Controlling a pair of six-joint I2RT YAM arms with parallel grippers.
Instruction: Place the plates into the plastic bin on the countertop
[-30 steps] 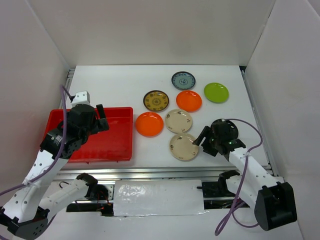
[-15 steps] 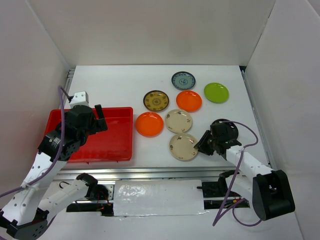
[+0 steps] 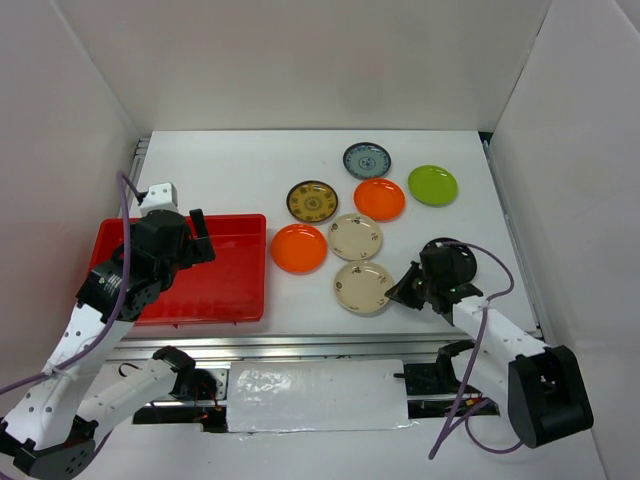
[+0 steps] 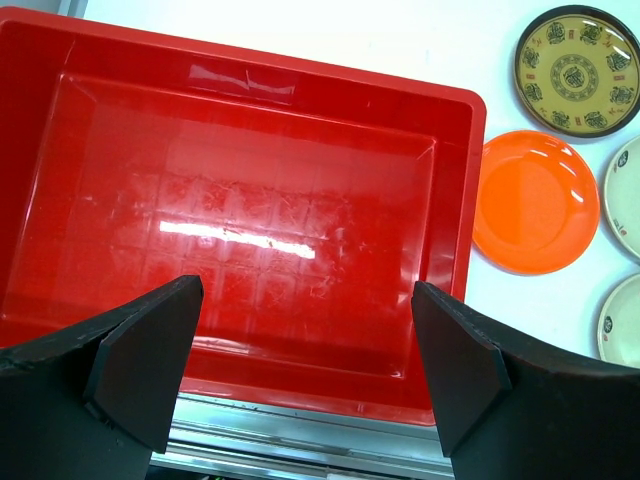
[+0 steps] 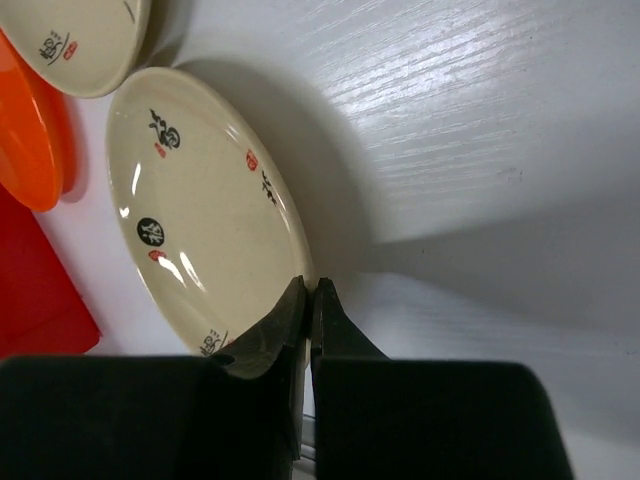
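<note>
- We hold the right gripper (image 5: 308,292) pressed together and empty, its tips touching the near cream plate (image 5: 200,210) at its right rim.
- The plastic bin (image 4: 270,80) lies farther left, beneath our wide-spread left gripper (image 4: 305,290).

White panel walls (image 3: 300,60) back, left, right of frame; seams in upper corners. White countertop (image 3: 250,160) mid-frame, metal rail (image 3: 330,345) along its lower edge, glossy white sheet (image 3: 315,395) below that. Light even, soft shadows.

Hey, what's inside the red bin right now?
No plates show inside the red bin in the left wrist view; the open left gripper hides its near corners with its fingers.
</note>
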